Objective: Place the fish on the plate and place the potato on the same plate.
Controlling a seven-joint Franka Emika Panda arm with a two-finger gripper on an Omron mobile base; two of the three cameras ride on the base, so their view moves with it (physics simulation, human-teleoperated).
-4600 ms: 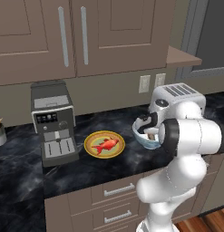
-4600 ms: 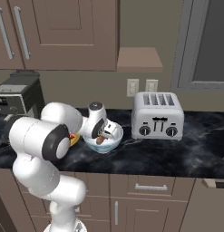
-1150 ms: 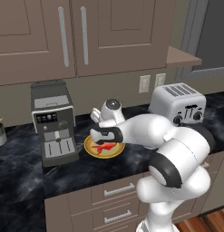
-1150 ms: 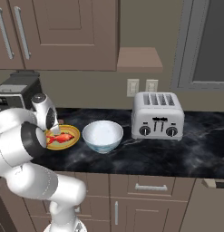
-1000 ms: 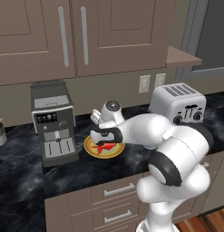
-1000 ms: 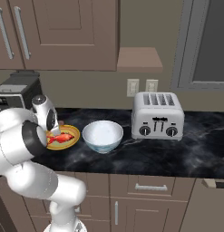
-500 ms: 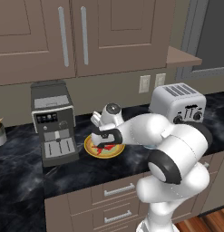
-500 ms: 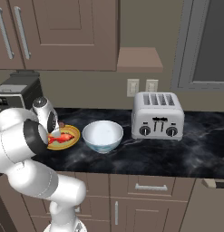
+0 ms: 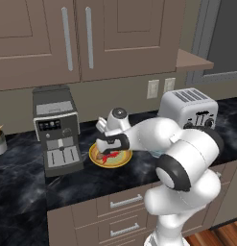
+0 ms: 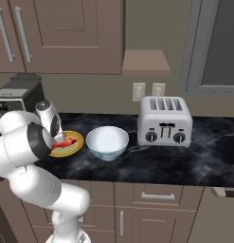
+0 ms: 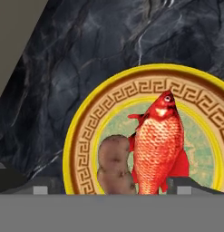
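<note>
The yellow plate (image 11: 86, 136) with its patterned orange-brown rim lies on the black counter. On it the red-orange fish (image 11: 156, 145) lies with the tan potato (image 11: 113, 163) touching its side. My gripper (image 11: 104, 186) hangs low over the plate, open, its fingertips (image 11: 195, 185) wide apart on either side of the potato and not touching it. From the left base view the gripper (image 9: 108, 147) sits over the plate (image 9: 124, 157) and partly hides the fish (image 9: 110, 156). In the right base view the plate (image 10: 74, 147) and fish (image 10: 67, 142) show beside my arm.
A coffee machine (image 9: 57, 129) stands just left of the plate. A pale bowl (image 10: 107, 141) sits to its right, then a silver toaster (image 10: 165, 121). Wall cabinets hang above the counter and drawers run below its front edge.
The jaws have opened wide and let go of the potato, which now rests on the plate beside the fish. Several seconds ago the hand was at the bowl.
</note>
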